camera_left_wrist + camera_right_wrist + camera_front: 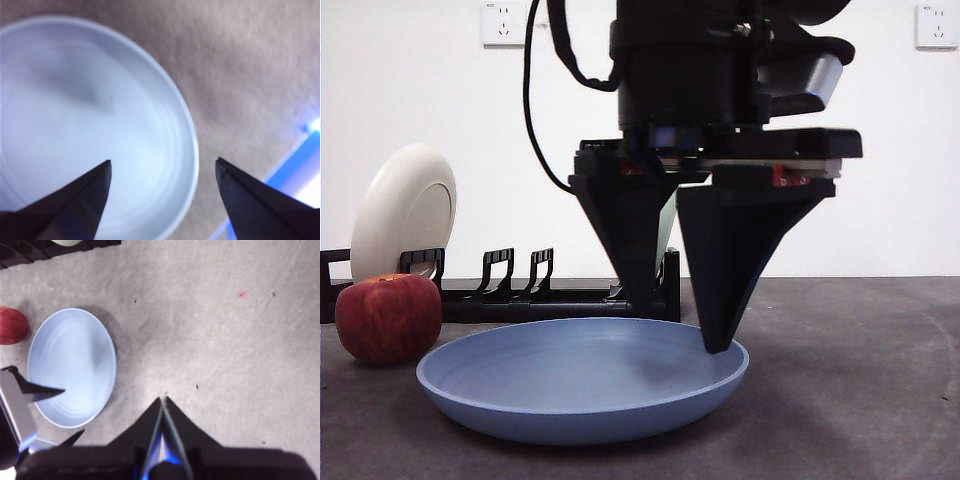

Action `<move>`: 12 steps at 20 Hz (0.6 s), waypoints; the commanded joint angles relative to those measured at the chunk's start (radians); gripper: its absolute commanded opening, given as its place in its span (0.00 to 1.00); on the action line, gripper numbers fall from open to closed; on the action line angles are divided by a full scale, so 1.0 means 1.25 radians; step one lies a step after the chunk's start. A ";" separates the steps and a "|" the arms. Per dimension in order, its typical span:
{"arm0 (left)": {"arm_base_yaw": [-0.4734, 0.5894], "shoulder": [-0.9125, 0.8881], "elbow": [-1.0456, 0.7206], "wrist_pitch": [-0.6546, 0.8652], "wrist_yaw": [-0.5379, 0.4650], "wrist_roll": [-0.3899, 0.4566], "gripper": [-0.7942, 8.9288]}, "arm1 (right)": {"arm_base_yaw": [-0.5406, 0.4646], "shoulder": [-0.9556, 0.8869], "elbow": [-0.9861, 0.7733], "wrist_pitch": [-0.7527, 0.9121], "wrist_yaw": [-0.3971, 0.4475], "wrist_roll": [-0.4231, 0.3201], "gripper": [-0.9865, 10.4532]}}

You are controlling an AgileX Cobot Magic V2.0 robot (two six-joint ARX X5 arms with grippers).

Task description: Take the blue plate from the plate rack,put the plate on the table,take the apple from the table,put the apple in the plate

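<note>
- Now my left gripper [685, 330] hangs released, jaws straddling the blue plate's [570, 385] rim, plate flat on the table [850, 380]
- Apple [388, 317] waits beside it; right gripper [162, 402] pinched shut, idle

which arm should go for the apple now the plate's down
Right, probably. The left gripper still hangs open right over the blue plate, and the apple sits just beside that plate on the table. The right gripper is free and waits farther off over bare table.
</note>
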 commanded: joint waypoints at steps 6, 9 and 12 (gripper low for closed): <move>-0.004 -0.190 -0.002 -0.117 0.023 0.009 0.09 | 0.067 0.002 0.003 0.073 -0.057 0.042 0.16; -0.003 -0.317 -0.002 -0.144 0.023 -0.005 0.07 | 0.165 0.004 0.003 0.156 -0.044 0.108 0.18; 0.004 -0.438 -0.002 -0.195 0.015 -0.053 0.07 | 0.282 0.035 0.024 0.218 0.020 0.155 0.41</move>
